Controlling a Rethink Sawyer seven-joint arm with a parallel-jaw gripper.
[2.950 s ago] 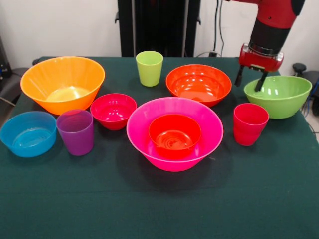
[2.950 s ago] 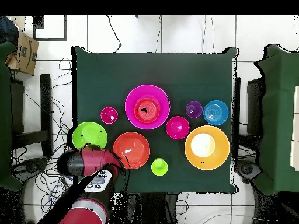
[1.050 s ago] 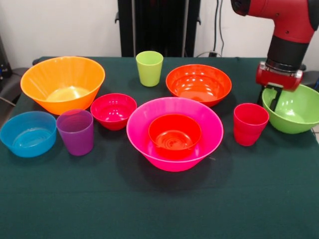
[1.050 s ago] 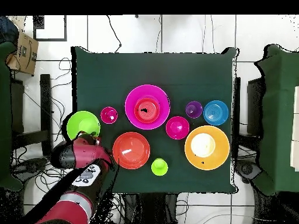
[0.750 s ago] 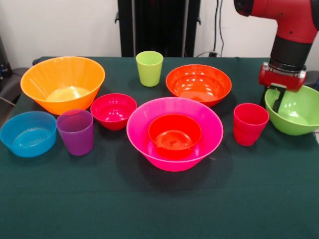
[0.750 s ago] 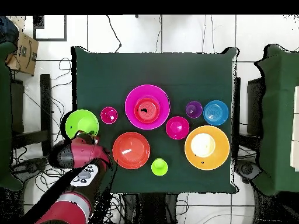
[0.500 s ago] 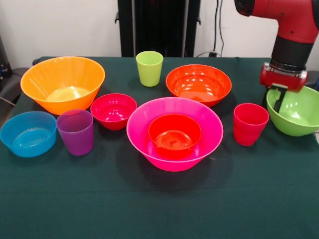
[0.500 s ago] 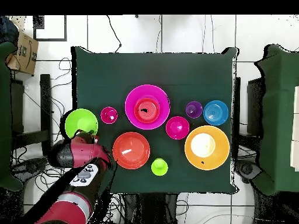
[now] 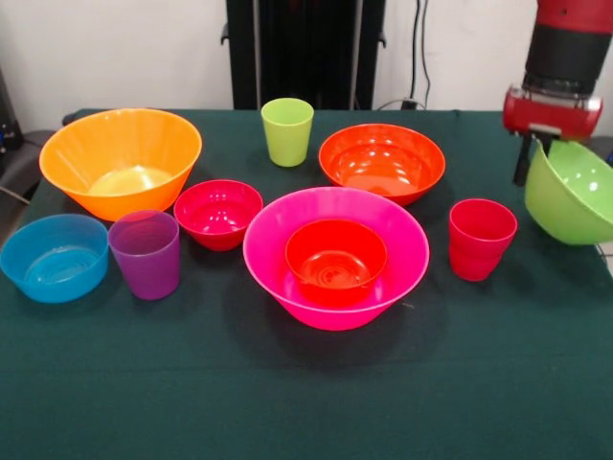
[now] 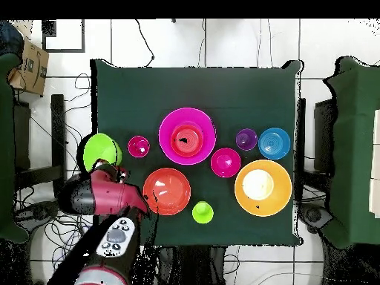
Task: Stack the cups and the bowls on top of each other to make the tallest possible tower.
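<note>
Front view has your gripper (image 9: 536, 158) pinching the green bowl (image 9: 573, 196) by its rim, tilted and off the table's (image 9: 287, 402) right edge. That one-sided hold could slip mid-swing, so watch the red cup (image 9: 481, 238) on the way to the pink bowl (image 9: 335, 254) with the small orange one nested inside.

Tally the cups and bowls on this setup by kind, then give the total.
Bowls: 7 (yellow-orange, blue, red, pink, small orange, orange-red, green)
Cups: 3 (lime green, purple, red)
Total: 10
</note>
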